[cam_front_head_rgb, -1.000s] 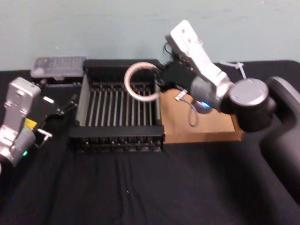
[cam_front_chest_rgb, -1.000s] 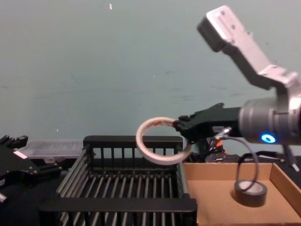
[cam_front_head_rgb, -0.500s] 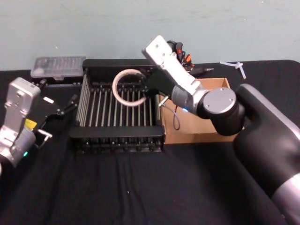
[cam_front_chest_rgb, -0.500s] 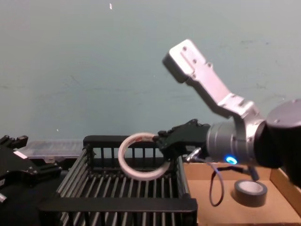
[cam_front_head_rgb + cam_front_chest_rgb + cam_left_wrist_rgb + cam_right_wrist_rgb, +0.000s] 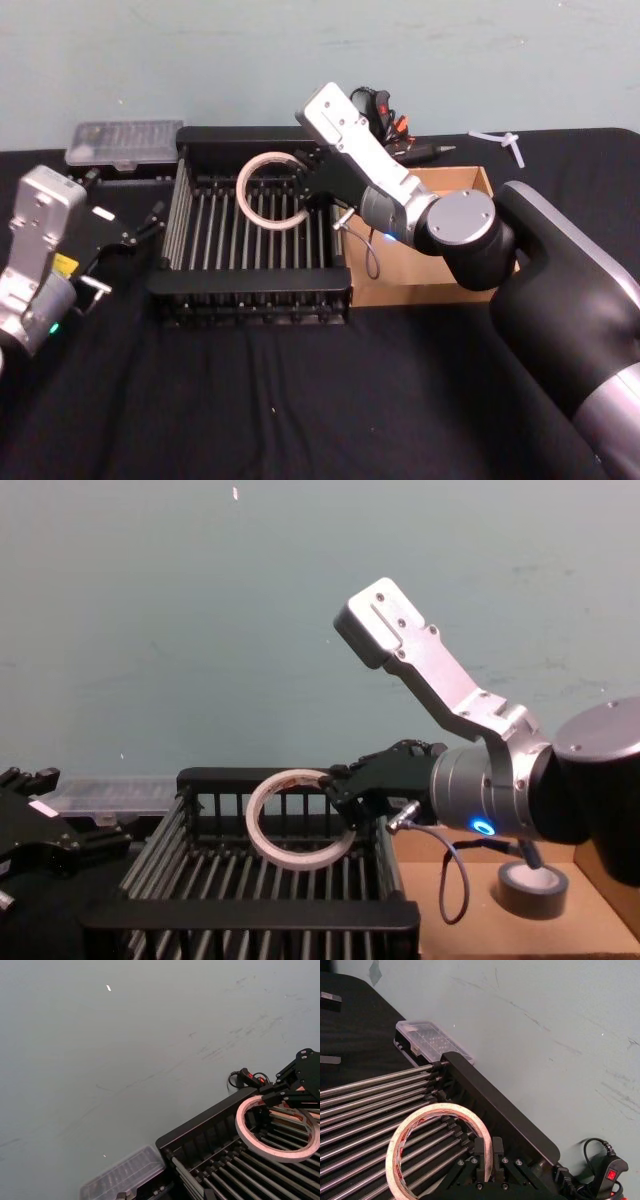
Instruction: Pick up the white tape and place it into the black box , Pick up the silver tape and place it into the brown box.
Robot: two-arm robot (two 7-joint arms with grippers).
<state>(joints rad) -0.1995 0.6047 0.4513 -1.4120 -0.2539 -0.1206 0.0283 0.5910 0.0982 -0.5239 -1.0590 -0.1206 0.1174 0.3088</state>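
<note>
The right gripper [image 5: 335, 792] pinches the rim of the wide, flat white tape [image 5: 300, 814] with red marks above the black slatted plastic crate [image 5: 250, 914]. The roll appears light and stiff; a rim grip suffices. The left gripper [image 5: 150, 220] rests parked; its fingers are wide open.

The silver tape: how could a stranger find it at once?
Look at the brown box to the right of the black box. The silver tape lies flat inside it, a small thick grey roll, unlike the wide white tape held in the right pincer.
</note>
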